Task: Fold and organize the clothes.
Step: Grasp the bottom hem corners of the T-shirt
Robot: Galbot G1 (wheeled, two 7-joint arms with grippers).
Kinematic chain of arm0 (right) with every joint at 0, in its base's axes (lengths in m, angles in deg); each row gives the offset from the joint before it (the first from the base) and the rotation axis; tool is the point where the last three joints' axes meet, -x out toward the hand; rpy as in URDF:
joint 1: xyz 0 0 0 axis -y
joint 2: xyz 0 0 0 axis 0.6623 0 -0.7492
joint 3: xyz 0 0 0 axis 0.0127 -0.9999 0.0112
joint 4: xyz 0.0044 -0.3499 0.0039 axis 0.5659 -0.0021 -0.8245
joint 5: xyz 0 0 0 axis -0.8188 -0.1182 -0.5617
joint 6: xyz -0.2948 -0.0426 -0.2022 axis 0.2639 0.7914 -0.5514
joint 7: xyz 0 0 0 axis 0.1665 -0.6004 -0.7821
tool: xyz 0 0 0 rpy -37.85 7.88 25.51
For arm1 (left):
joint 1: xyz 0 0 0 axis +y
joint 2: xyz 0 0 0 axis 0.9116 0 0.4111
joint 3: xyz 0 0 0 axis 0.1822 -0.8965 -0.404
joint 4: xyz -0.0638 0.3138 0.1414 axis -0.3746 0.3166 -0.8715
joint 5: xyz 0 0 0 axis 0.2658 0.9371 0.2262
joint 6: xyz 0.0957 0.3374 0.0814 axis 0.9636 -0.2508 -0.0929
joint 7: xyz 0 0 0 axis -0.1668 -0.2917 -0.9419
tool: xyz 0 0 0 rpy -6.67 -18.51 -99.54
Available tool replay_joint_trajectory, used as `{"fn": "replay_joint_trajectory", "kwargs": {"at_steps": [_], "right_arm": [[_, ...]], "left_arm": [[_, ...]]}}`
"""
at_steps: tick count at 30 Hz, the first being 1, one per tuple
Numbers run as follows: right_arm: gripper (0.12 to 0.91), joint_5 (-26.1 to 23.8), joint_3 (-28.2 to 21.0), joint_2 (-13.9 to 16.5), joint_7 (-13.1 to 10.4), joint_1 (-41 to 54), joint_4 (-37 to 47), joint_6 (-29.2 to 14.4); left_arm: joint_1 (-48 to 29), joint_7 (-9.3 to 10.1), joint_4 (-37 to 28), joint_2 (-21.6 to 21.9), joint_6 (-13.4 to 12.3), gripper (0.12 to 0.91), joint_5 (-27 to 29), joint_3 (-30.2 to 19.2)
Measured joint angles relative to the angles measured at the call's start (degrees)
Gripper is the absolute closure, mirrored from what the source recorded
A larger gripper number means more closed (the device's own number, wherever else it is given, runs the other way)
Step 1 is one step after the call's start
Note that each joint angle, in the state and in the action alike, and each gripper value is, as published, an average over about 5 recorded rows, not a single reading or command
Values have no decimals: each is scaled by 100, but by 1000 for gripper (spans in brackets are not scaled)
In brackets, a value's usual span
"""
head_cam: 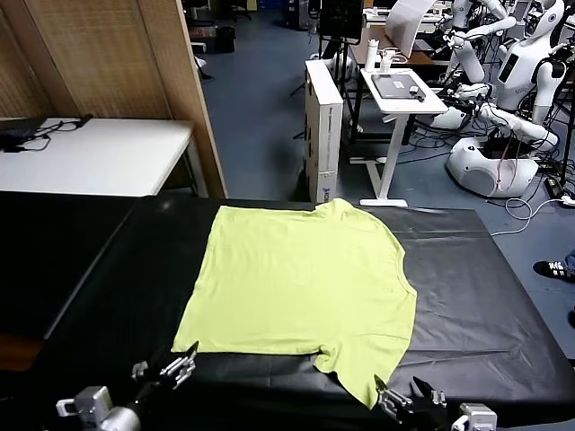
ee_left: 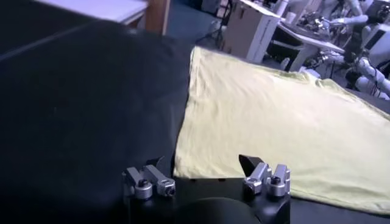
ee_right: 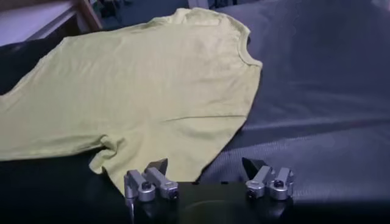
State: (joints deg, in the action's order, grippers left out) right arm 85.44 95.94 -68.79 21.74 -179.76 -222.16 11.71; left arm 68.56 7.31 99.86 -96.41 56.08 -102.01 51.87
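Note:
A plain lime yellow-green T-shirt (head_cam: 301, 278) lies spread flat on the black table (head_cam: 99, 296), hem to the left, neck to the right, one sleeve pointing toward me. My left gripper (head_cam: 179, 367) is open and empty at the near left hem corner, just short of the shirt (ee_left: 274, 122); in the left wrist view the gripper (ee_left: 207, 170) has the hem edge between its fingers. My right gripper (head_cam: 406, 395) is open and empty beside the near sleeve tip. In the right wrist view the gripper (ee_right: 204, 167) sits at the sleeve edge of the shirt (ee_right: 152, 91).
A white desk (head_cam: 99, 153) and a wooden partition (head_cam: 117, 63) stand at the back left. Cardboard boxes (head_cam: 323, 126), a small white table (head_cam: 400, 94) and other white robots (head_cam: 512, 81) stand behind the black table. Bare black table lies on both sides of the shirt.

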Motion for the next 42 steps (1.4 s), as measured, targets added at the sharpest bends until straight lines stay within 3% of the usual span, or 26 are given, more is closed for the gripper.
{"fn": "replay_joint_trajectory", "kwargs": {"at_steps": [13, 21, 24, 29, 32, 37, 42], "right_arm": [[141, -157, -170, -91, -33, 81, 96, 7], [366, -183, -245, -112, -14, 112, 151, 23], [450, -181, -243, -113, -3, 109, 162, 26], [782, -175, -229, -112, 2, 101, 170, 30], [875, -175, -216, -107, 3, 98, 183, 39], [886, -141, -153, -78, -14, 41, 104, 126], [886, -128, -43, -30, -89, -192, -116, 291]], "left_arm": [[-72, 20, -167, -51, -74, 130, 21, -18], [-88, 20, -237, -54, -109, 213, 4, -19], [-94, 20, -257, -55, -121, 279, 5, -18], [-97, 20, -303, -45, -171, 421, 6, -21], [-86, 23, -317, -50, -203, 555, 10, -31], [-61, 23, -300, -64, -201, 831, 19, -40], [9, 30, -231, -47, -217, 882, 10, -21]]}}
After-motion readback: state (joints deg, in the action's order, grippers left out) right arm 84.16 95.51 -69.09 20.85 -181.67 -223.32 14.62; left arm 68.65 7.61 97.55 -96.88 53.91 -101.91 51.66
